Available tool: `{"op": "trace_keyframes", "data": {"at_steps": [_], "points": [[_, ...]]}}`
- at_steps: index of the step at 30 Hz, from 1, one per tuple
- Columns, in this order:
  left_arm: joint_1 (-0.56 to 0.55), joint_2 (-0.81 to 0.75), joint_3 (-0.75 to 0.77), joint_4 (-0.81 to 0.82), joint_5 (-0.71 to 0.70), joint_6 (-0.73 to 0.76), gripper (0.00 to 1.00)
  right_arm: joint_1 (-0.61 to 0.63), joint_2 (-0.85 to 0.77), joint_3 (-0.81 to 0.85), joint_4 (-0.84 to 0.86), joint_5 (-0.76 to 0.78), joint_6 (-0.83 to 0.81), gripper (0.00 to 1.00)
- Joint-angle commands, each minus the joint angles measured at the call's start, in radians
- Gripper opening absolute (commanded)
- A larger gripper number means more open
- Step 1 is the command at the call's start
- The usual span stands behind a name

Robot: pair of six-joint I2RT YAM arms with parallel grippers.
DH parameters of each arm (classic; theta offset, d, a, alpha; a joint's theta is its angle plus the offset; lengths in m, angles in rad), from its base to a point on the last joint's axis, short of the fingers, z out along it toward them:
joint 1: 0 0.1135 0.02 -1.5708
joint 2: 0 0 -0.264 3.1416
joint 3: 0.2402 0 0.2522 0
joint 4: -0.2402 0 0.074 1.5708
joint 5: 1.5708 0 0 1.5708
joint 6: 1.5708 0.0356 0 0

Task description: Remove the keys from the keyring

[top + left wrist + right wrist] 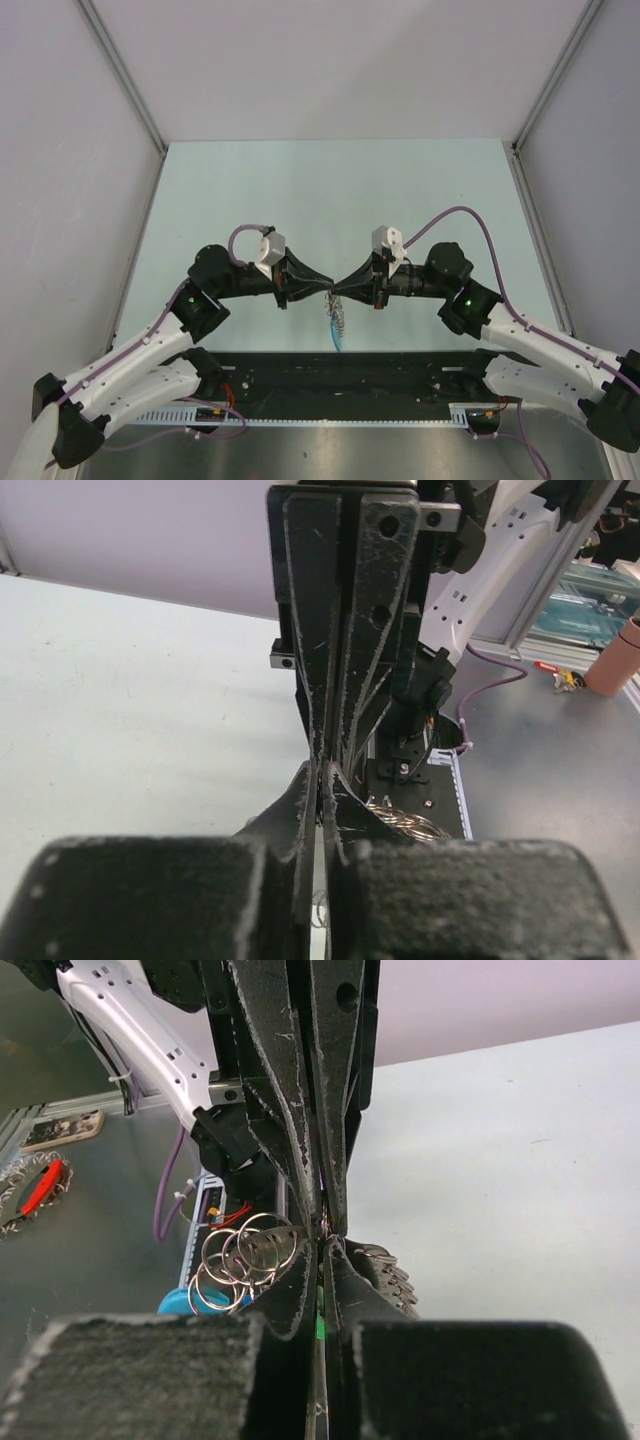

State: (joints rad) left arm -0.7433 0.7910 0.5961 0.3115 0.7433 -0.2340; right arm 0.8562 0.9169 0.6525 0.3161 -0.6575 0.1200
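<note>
A pale mint-green table top (330,190) fills the top view's middle, boxed by white panel walls (330,60) from 9 round to 3 o'clock. At 6 o'clock lie a black metal base plate (400,380) and a brushed steel sheet (340,455). The left wrist view has a tan cardboard tube (615,658) at 3 o'clock; the right wrist view, a red oval piece ringed by beaded chain (42,1185) at 9 o'clock.

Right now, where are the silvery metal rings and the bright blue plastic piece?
silvery metal rings (245,1255): right wrist view, where the loops overlap.
bright blue plastic piece (178,1303): right wrist view, on its rounded top.
</note>
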Motion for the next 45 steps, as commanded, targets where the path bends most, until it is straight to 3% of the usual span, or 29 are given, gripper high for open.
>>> {"op": "trace_keyframes", "data": {"at_steps": [1, 5, 14, 18, 29, 45], "points": [[-0.002, -0.018, 0.073, -0.057, -0.035, 0.053, 0.12, -0.002, -0.056, 0.007, -0.04, 0.082, -0.066, 0.0], [-0.002, -0.032, 0.099, -0.145, -0.064, 0.11, 0.33, -0.019, -0.099, 0.013, -0.121, 0.122, -0.117, 0.0], [-0.002, 0.065, 0.251, -0.424, -0.019, 0.295, 0.45, -0.045, -0.07, 0.179, -0.472, 0.16, -0.247, 0.0], [-0.002, 0.128, 0.323, -0.515, 0.053, 0.367, 0.46, -0.054, -0.027, 0.289, -0.67, 0.133, -0.286, 0.0], [-0.004, 0.209, 0.369, -0.511, 0.131, 0.397, 0.47, -0.077, 0.143, 0.597, -1.086, 0.022, -0.319, 0.0], [-0.005, 0.267, 0.327, -0.364, 0.201, 0.277, 0.44, -0.078, 0.263, 0.697, -1.183, -0.065, -0.321, 0.0]]}}
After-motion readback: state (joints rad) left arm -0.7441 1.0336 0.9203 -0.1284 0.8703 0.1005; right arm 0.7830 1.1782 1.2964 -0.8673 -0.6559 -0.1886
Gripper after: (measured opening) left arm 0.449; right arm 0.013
